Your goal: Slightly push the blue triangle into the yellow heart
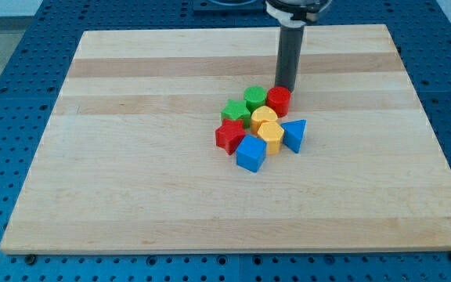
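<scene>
Tabletop point(131, 196): pale wood board, resting on a blue perforated surface point(6, 94). All blocks sit in one tight cluster a little right of the board's centre.

Nearest: blue cube point(250, 154), at the cluster's near edge. Just far-left of it, red star point(229, 135), touching or nearly touching the cube's left corner.

Right of the cube, a step farther: yellow hexagon point(271, 135), its near edge against the cube's far-right side. Blue triangle point(294, 134) stands just right of the hexagon, pressed against or within a hair of it; cannot tell for certain whether the faces meet. The triangle is the rightmost block of the group.

Behind the hexagon: the yellow heart, touching the hexagon's far side.

Left of that, green star point(236, 111), just beyond the red star.

Farther still: green block point(255, 98), rounded or many-sided, shape not certain. Right beside it, red cylinder point(279, 100), the two touching.

Farthest: my tip point(286, 88), the lower end of the dark rod, upright, at the far edge of the red cylinder and seemingly in contact with it. It lies on the far side of the cluster, with the red cylinder between it and the heart, and apart from the triangle.

Gripper: the arm carries only the rod, so there is nothing open or closed to record.
</scene>
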`<state>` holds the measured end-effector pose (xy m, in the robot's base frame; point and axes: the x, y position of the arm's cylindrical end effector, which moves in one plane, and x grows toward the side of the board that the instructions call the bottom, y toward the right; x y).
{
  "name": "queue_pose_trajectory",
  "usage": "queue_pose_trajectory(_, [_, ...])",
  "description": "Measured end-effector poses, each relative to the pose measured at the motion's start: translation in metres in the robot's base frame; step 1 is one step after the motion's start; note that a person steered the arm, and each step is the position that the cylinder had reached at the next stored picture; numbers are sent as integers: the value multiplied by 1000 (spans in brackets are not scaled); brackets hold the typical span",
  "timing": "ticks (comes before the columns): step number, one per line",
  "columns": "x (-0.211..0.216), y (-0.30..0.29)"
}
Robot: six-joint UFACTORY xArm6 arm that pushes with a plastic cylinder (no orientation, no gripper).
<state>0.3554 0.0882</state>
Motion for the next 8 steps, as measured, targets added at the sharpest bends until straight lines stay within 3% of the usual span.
queue_pose_trajectory(2, [27, 65])
queue_pose_trajectory(7, [146, 25])
queue_pose_trajectory(8, [150, 25])
